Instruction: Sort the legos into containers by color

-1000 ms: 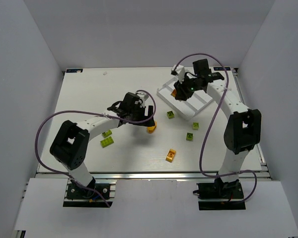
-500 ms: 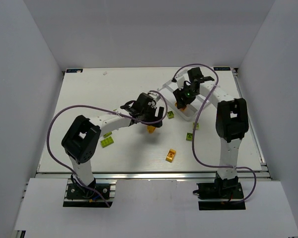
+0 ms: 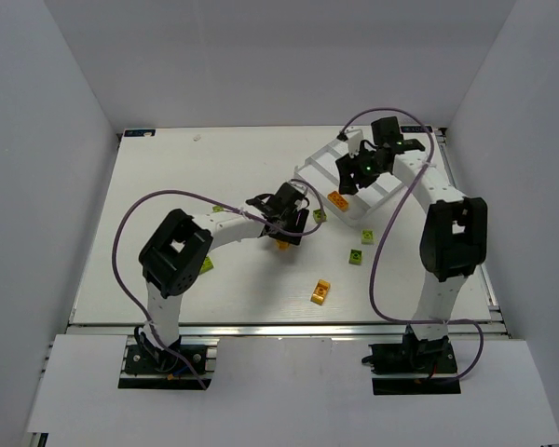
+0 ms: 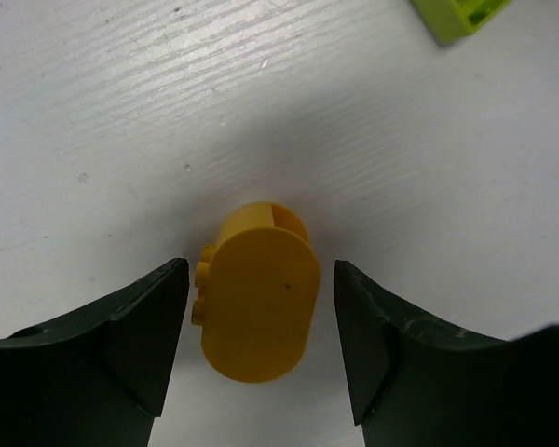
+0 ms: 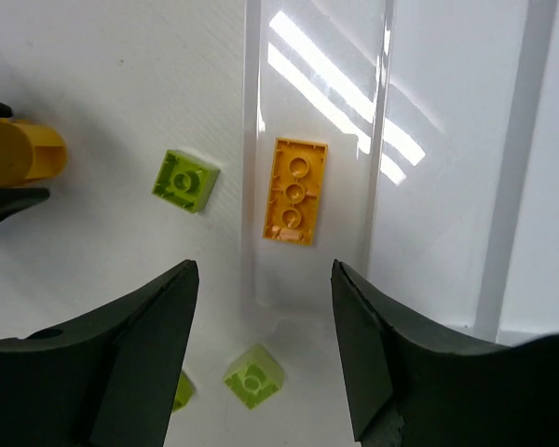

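Note:
An orange oval lego [image 4: 259,293] lies on the table between the fingers of my left gripper [image 4: 259,272]. The jaws stand close around it, with a thin gap on each side; the same gripper [image 3: 285,235] shows in the top view. My right gripper [image 5: 264,270] hangs open and empty over the near end of the white tray [image 5: 382,140]. A yellow-orange lego [image 5: 294,191] lies flat in one long compartment below it. Lime green legos [image 5: 184,181] [image 5: 254,375] lie on the table beside the tray [image 3: 384,193].
Loose on the table are lime green legos [image 3: 320,215] [image 3: 367,236] [image 3: 355,256] and a yellow-orange one [image 3: 320,291]. Another green lego [image 3: 206,264] lies by the left arm's elbow. White walls enclose the table on three sides.
My left gripper moved right over the orange oval lego and narrowed around it. My right gripper let the yellow-orange lego go into the tray, opened wider and drew back.

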{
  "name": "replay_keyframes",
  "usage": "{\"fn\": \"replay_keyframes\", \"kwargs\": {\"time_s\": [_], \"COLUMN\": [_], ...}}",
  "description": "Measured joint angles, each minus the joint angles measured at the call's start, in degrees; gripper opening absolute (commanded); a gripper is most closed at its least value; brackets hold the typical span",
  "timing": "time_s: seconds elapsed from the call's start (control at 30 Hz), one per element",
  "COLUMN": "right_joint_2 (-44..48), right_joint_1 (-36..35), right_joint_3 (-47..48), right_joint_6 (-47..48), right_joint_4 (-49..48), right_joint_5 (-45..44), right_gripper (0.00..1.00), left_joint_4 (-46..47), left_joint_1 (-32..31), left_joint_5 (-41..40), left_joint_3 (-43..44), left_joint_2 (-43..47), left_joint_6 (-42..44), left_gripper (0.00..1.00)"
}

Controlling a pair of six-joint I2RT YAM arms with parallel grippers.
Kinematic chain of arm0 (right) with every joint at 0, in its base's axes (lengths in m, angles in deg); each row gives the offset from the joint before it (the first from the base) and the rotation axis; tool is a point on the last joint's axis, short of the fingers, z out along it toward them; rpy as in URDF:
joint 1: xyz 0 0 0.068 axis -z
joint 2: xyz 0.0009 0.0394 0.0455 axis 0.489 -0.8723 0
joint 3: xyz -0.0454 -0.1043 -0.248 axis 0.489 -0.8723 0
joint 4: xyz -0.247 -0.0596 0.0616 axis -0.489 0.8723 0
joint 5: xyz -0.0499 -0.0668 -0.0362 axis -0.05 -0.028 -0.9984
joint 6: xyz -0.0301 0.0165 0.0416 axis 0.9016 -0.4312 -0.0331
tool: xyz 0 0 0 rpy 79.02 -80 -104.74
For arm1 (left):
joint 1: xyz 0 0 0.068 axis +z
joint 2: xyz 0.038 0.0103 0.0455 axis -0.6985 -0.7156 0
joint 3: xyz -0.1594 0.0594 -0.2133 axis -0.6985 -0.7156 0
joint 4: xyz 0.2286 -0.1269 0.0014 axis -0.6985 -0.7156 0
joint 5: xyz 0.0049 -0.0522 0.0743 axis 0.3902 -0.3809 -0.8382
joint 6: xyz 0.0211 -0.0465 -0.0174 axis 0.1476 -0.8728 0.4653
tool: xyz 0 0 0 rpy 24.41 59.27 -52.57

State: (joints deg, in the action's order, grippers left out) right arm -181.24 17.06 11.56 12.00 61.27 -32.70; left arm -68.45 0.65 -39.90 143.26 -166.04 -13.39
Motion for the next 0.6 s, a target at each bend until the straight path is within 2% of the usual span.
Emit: {"fn": "replay_keyframes", "kwargs": {"time_s": [0.03,0.1,0.13,0.17,0.27,0.3,0.4,0.5,0.6], "right_joint_2": [1.44,4.2,5.35,6.32,8.94,9.6,12.17,14.93,16.72], "right_joint_1": [0.44,1.36,1.84,2.25,3.72,4.09,5.27,6.12,6.64], "right_joint_3": [-0.85,-2.45,-3.15,-3.67,-5.33,-5.79,-8.94,-13.6,-17.59], "right_joint_6": [-0.17,-0.59,-0.83,-1.09,-1.9,-2.1,-2.6,-2.99,-3.13], "right_joint_4": [-0.15,-0.48,-0.79,-0.96,-1.4,-1.64,-3.21,-5.03,-5.9], "right_joint_5": [0.59,1.92,2.51,3.02,4.7,5.05,5.53,5.51,5.51], "right_gripper": [0.65,0.64,0.63,0.62,0.51,0.43,0.28,0.28,0.31], "left_joint_4": [-0.28,-1.25,-1.66,-1.95,-2.75,-2.86,-2.97,-3.43,-2.8], "left_joint_1": [-0.07,-0.09,-0.09,-0.13,-0.24,-0.22,0.02,0.37,0.66], "left_joint_5": [-0.35,-1.62,-2.12,-2.56,-3.52,-3.76,-3.82,-2.84,-1.97], "left_joint_3": [0.15,0.59,1.01,1.36,2.64,3.23,6.64,13.64,26.16], "left_joint_2": [-0.42,-1.51,-1.7,-1.79,-1.81,-1.81,-1.81,-2.73,-8.04], "left_joint_6": [0.13,-0.15,0.02,0.13,0.02,0.0,-0.17,-0.66,-1.05], "left_gripper": [0.61,0.47,0.35,0.32,0.28,0.27,0.27,0.27,0.27]}}
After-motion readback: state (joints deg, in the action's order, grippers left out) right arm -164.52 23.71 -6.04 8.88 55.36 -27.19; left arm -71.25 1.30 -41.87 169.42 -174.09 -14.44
